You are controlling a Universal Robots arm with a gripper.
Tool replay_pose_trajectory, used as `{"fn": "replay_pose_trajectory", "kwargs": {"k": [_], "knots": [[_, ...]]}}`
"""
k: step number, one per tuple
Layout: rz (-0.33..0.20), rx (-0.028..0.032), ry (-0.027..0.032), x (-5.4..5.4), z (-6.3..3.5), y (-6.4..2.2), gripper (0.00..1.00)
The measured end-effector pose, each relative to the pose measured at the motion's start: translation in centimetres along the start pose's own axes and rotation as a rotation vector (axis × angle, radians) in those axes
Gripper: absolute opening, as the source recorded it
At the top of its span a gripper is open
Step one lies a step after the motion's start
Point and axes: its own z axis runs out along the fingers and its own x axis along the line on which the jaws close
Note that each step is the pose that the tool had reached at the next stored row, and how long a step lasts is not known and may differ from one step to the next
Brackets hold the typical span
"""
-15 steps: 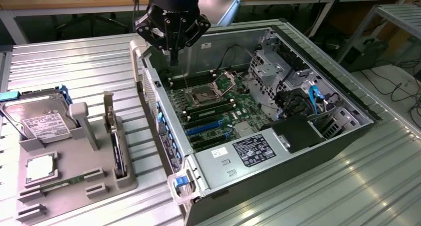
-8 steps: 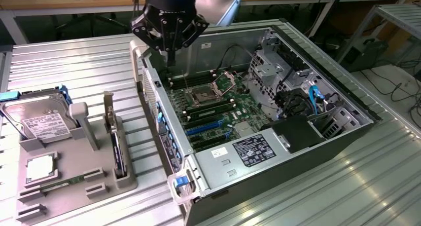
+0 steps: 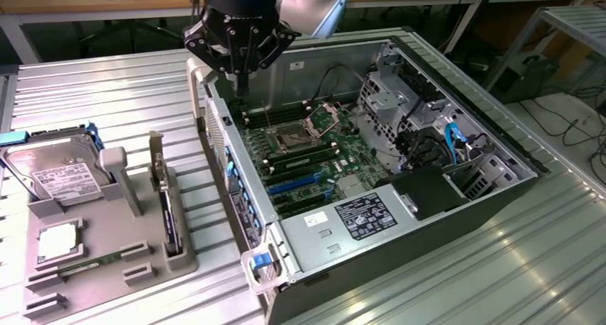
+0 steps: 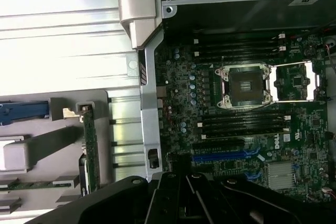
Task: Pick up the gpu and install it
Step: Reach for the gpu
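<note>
The gpu (image 3: 169, 211) stands on edge in a slot of the grey holder (image 3: 113, 268) on the exterior view's left, a thin dark card with a metal bracket at its far end. The wrist view shows the gpu (image 4: 90, 150) edge-on beside the case wall. My gripper (image 3: 241, 84) hangs over the far left corner of the open computer case (image 3: 416, 233), above the motherboard (image 3: 313, 155). It is well apart from the gpu, shut, and holds nothing. Its black body (image 4: 194, 198) sits near the case wall.
On the grey holder, a silver hard drive (image 3: 57, 172) with a white label stands to the left of the gpu. Nearer the front lie a chip (image 3: 57, 241) and a green memory stick (image 3: 95, 261). Inside the case are the processor socket (image 3: 284, 137), cables and a power supply (image 3: 365, 215).
</note>
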Motion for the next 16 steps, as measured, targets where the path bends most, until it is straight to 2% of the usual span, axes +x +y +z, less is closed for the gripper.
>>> {"fn": "replay_pose_trajectory", "kwargs": {"k": [16], "knots": [[0.000, -0.0001, -0.0001, 1.3, -0.03, -0.12, 0.11]]}}
